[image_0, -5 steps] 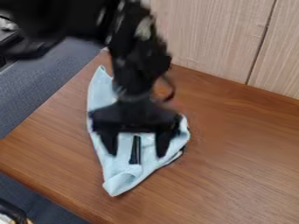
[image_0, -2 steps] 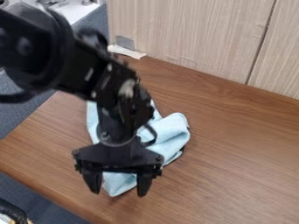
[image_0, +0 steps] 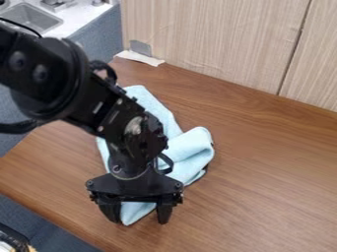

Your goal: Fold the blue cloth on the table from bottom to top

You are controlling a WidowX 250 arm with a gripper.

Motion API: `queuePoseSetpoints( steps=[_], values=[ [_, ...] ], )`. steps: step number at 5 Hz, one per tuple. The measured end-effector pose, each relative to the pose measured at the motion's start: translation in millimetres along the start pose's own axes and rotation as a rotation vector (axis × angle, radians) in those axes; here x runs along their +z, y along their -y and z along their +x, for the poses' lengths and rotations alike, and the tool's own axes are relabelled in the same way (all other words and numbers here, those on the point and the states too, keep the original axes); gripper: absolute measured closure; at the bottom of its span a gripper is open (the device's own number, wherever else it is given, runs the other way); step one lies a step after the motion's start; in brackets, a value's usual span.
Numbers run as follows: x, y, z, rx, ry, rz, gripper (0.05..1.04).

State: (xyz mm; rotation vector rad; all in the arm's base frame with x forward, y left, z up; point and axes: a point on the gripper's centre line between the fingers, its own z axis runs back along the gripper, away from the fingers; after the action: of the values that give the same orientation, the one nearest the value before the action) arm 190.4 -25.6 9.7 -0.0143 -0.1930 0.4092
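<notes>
Well, you have the end effector [image_0: 142, 221] spread, a finger to each side of the lower corner of the blue cloth [image_0: 189, 148], which lies rumpled on the bench [image_0: 270, 172], partly hidden under your arm [image_0: 128, 123].

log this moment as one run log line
gripper: open at bottom corner of blue cloth | cloth: rumpled on table | bottom-to-top fold: not done

lt wood-grain wall [image_0: 217, 44], vert seam | brn wood tbl [image_0: 276, 167] | sink [image_0: 33, 17] in wht ctr [image_0: 80, 16]
</notes>
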Motion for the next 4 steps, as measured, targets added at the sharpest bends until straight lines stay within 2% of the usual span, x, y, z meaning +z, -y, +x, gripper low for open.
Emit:
queuePoseSetpoints(
  steps=[2, 3, 4],
  values=[
    [4.2, 2.8, -4.5, -0.048, 0.004, 0.023, 0.701],
    [7.6, 4.6, -7.5, -0.063, 0.001, 0.031, 0.922],
    [13.7, 8.0, -6.4, -0.065, 0.005, 0.012, 1.015]
  ],
)
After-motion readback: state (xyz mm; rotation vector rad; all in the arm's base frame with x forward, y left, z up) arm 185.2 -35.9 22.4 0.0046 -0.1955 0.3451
